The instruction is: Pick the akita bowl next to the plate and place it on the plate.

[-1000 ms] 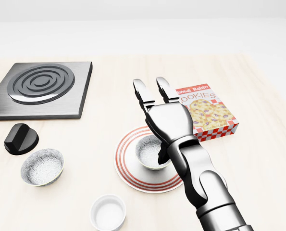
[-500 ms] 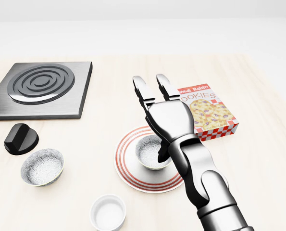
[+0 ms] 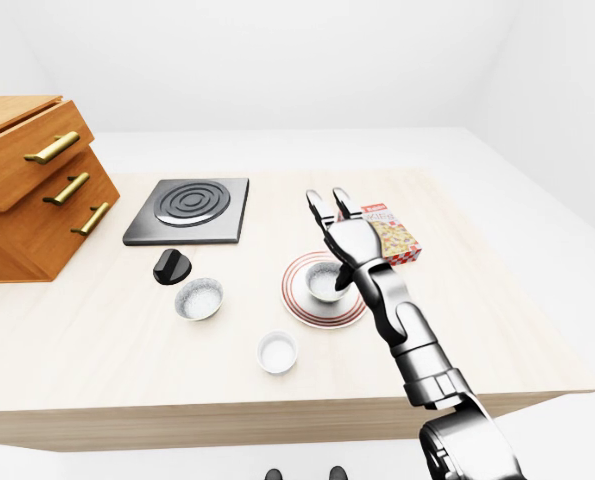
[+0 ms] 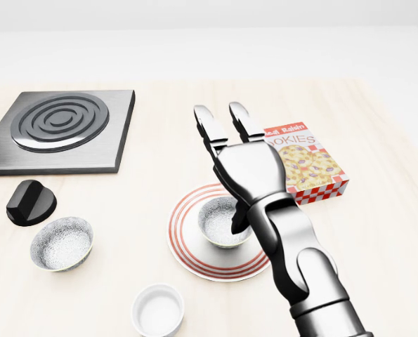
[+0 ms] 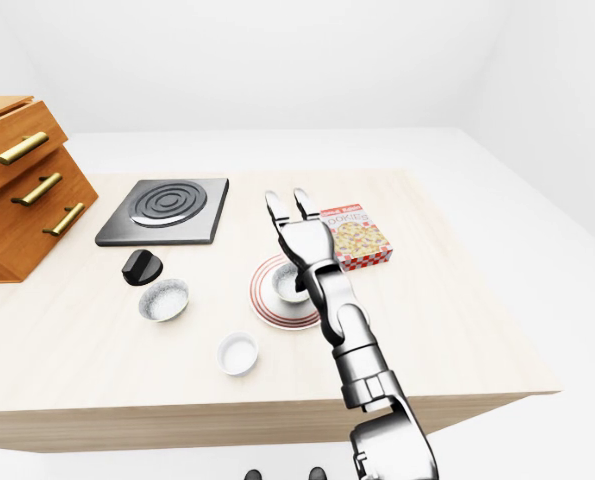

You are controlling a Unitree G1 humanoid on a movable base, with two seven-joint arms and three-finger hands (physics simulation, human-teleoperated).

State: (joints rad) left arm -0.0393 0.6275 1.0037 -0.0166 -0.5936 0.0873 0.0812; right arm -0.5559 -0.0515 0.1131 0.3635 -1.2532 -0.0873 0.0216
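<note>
Nearest, at the bottom of the head view, a white ramekin (image 4: pixel 157 309) sits on the counter (image 4: pixel 384 239). A spare bowl (image 4: pixel 62 243) lies up and left of it, well apart from the plate (image 4: pixel 184 246). The akita bowl (image 4: pixel 216 223) sits upright inside the plate's red rings, so the placing looks done. The right robot hand (image 4: pixel 251 172) hangs over it open, two fingers (image 4: pixel 210 130) straight out, thumb (image 4: pixel 239 221) dipping inside the rim (touching or not, I cannot tell). What seems left is lifting clear. Beyond lie a cookie box (image 4: pixel 303 165) and a burner (image 4: pixel 57 130)
</note>
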